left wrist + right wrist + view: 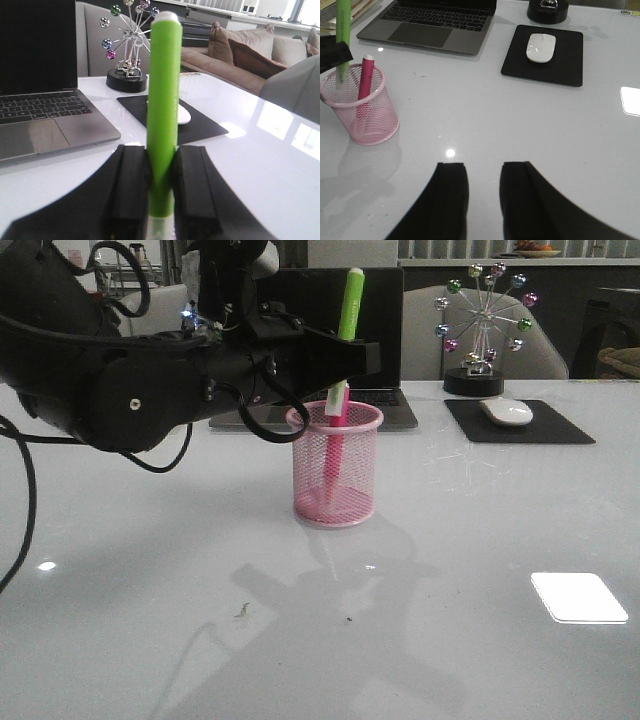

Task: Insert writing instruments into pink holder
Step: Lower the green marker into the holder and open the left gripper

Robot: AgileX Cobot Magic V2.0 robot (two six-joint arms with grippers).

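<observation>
The pink holder stands mid-table; the right wrist view also shows the pink holder. A magenta pen stands inside it, leaning on the rim, seen too as the magenta pen. My left gripper is shut on the lime green pen, holding it upright right above the holder with its white lower end dipping into the rim. In the left wrist view the green pen is pinched between both fingers. My right gripper hovers open over bare table, right of the holder.
A laptop sits behind the holder. A black mouse pad with a white mouse lies at the back right, beside a ball-wheel ornament. A small dark speck lies on the near table.
</observation>
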